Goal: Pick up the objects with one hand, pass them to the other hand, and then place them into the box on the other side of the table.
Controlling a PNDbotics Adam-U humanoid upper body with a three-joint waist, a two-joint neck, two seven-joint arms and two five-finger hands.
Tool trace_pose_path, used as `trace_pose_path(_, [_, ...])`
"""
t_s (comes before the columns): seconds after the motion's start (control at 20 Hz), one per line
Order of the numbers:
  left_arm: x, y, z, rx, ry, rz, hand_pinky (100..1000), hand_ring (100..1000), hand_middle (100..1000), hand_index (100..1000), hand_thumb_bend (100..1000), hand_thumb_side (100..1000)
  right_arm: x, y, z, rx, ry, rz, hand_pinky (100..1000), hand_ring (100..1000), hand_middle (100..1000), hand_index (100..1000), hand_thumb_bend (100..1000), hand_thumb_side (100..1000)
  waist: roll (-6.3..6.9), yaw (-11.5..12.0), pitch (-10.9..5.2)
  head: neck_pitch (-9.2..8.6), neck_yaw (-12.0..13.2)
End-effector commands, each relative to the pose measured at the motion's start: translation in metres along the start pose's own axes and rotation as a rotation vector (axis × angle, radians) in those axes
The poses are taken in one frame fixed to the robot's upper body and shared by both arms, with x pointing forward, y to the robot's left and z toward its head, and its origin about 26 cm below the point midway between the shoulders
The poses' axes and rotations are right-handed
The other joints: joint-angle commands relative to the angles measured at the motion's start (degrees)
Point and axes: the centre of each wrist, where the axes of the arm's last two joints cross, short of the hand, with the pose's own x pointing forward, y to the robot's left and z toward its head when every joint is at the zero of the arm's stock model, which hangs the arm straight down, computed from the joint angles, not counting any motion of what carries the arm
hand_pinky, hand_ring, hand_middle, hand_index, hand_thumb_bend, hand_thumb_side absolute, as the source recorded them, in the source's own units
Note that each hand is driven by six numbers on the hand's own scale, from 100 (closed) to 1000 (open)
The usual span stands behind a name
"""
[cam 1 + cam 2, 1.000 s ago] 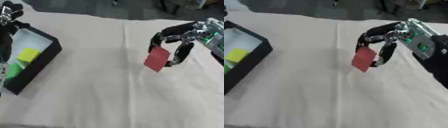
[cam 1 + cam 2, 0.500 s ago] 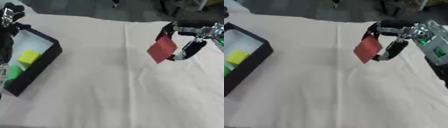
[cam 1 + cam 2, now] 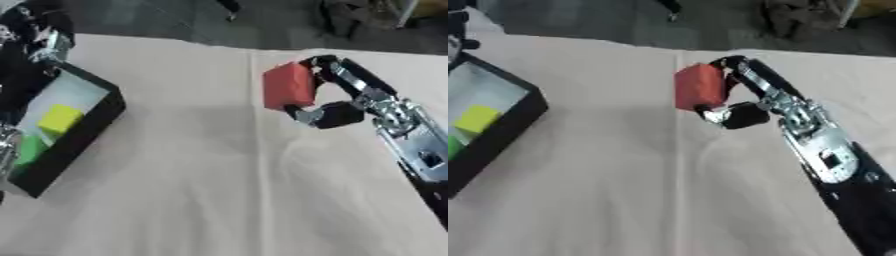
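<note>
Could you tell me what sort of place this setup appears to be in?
Probably a robot test bench in a lab or workshop: a table under a plain beige cloth, a black box of coloured blocks, and the right hand holding a red block.

No text, label, brand, number or sign can be read anywhere in either view.
</note>
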Motion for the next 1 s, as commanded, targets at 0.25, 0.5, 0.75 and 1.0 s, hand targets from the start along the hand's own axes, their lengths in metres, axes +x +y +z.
trace_pose_path(0.25, [0.016,-0.017,-0.002,-0.116,-0.106,-0.010,769,916,856,825,195,455,0.020,0.000,0.001,-0.079,-0.061,-0.187,636,437,272,461,100,523,1.17,0.4,-0.08,-1.23,-0.3])
trace_pose_path(0.5, [0.021,-0.036,-0.001,-0.250,-0.119,0.040,767,919,872,846,201,477,0.034,0.005,0.001,-0.104,-0.106,-0.323,636,430,272,471,100,523,1.23,0.4,0.18,-1.65,-0.1])
trace_pose_path(0.75, [0.023,-0.049,-0.002,-0.351,-0.120,0.111,790,943,880,844,230,476,0.045,0.008,0.003,-0.121,-0.143,-0.366,637,424,267,467,100,523,1.39,0.8,0.00,-1.51,-0.5])
trace_pose_path(1.0, [0.012,-0.059,-0.004,-0.446,-0.058,0.186,786,943,875,837,242,500,0.048,0.014,0.003,-0.106,-0.192,-0.407,631,424,271,469,100,523,1.13,0.8,-0.69,-0.67,-0.2])
